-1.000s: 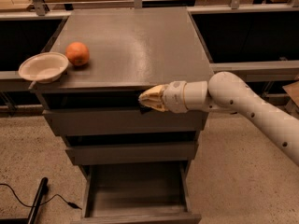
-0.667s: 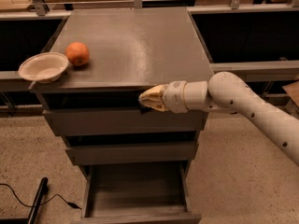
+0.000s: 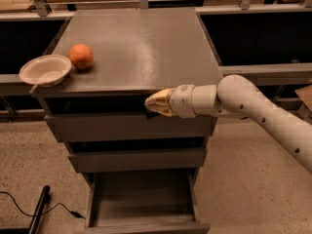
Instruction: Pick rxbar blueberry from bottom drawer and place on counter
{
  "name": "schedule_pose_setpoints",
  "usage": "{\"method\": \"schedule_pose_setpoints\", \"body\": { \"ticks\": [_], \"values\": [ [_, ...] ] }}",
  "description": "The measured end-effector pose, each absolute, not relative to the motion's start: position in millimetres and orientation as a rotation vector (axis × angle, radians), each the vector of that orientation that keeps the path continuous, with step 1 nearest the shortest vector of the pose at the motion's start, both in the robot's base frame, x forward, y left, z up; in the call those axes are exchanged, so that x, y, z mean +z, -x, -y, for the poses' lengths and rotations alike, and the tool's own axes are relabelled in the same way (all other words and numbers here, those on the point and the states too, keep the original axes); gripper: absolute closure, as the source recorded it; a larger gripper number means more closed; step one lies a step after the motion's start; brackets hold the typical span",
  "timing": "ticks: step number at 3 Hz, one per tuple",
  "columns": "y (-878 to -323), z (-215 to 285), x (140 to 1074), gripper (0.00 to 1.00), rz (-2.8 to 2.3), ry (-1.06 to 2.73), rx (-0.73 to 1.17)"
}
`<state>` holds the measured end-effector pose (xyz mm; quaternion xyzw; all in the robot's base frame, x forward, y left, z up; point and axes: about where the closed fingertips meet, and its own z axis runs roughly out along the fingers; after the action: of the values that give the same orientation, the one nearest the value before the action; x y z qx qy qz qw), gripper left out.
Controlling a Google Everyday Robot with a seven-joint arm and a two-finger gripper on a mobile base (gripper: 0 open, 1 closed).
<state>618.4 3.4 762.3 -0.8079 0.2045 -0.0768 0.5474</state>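
My gripper [image 3: 155, 103] hangs at the front edge of the counter [image 3: 141, 38], level with the dark gap above the top drawer. Its pale yellow fingers [image 3: 161, 101] are drawn together and point left. A small dark flat piece, the rxbar blueberry [image 3: 152, 113], shows just under the fingertips, held between them and partly lost against the shadow. The bottom drawer [image 3: 144, 223] is pulled out below, and the visible part of its tray holds nothing.
An orange [image 3: 80, 56] and a white bowl [image 3: 46, 70] sit at the counter's left edge. The two upper drawers [image 3: 131, 126] are closed. A black cable and rod [image 3: 39, 213] lie on the floor at the lower left. Dark bins flank the cabinet.
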Motion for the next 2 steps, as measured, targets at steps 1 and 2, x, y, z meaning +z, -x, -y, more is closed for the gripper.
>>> {"method": "schedule_pose_setpoints", "body": {
  "ticks": [1,2],
  "values": [
    [-618.4,-3.4,762.3,1.00,-0.485,1.914,-0.182],
    [-618.4,-3.4,762.3,1.00,-0.485,1.914,-0.182]
  ]
}}
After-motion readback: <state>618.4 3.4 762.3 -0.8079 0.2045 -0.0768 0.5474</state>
